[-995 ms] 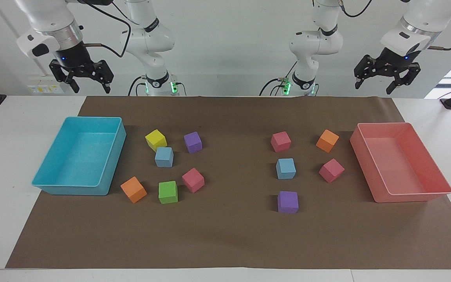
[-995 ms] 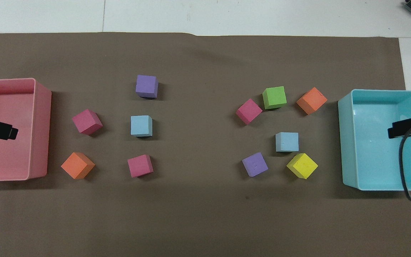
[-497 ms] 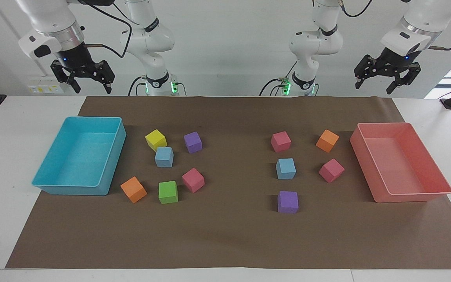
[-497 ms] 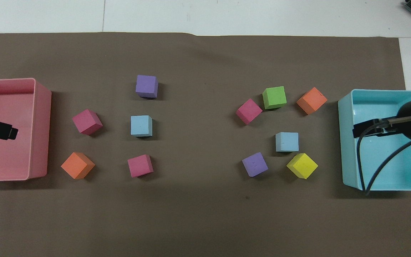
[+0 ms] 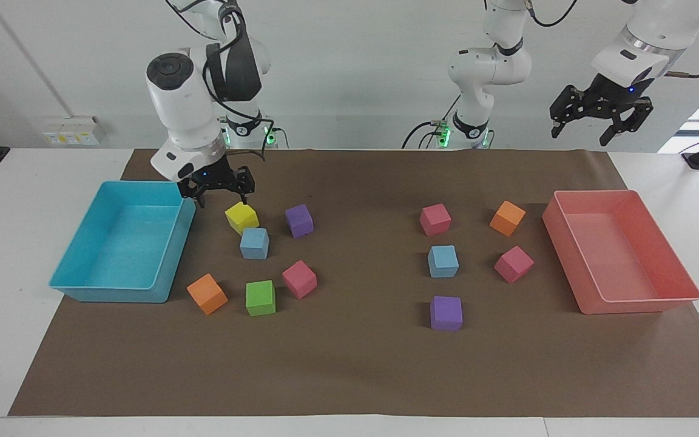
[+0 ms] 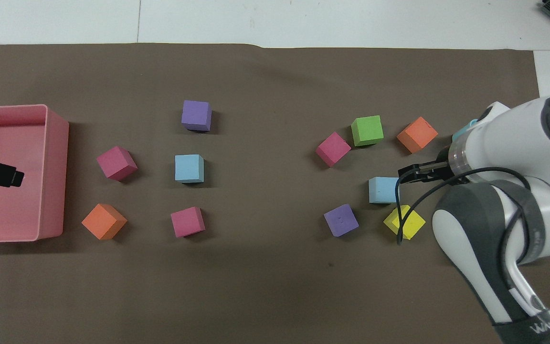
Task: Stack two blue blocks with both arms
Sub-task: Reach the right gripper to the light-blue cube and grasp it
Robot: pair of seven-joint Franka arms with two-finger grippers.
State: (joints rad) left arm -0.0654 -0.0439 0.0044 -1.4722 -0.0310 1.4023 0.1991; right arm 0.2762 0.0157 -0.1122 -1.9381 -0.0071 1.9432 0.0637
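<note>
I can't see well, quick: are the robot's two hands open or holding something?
Left gripper: open, holding nothing.
Right gripper: open, holding nothing.

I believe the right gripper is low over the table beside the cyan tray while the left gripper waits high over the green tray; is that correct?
Partly. The tray under the left gripper is pink, not green, as the facing view shows. The right gripper is beside the cyan tray, but still well above the table.

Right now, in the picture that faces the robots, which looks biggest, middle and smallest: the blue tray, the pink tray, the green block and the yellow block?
1. Pink tray and blue tray: both biggest, too alike to rank.
2. Green block and yellow block: both far smaller. The green looks slightly bigger, perhaps only because it lies closer to the camera.
</note>
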